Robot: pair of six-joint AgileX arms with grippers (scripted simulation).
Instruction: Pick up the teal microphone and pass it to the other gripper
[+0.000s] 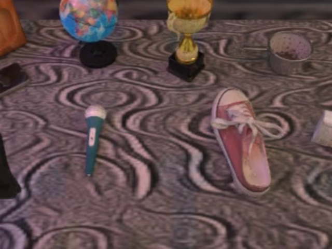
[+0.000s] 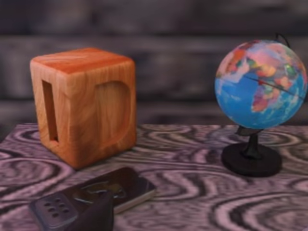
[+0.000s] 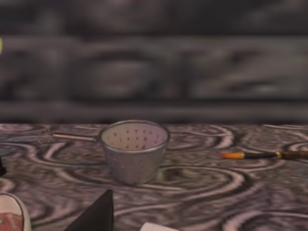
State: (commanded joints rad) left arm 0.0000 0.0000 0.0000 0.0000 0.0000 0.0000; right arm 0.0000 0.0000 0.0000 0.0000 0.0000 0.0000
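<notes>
The teal microphone (image 1: 94,138) lay head toward twelve o'clock, on the desk's (image 1: 166,207) left half; the left arm sat nearer. Neither pincer's state could be told.

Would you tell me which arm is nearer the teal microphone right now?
Left. The left arm sits at the table's left edge, beside the teal microphone; the right arm is at the far right edge, beyond the shoe.

Table (image 1: 171,207) w/ swirly purple-grey pattern, dark blurred horiz-banded wall (image 3: 154,57) behind, dim light
</notes>
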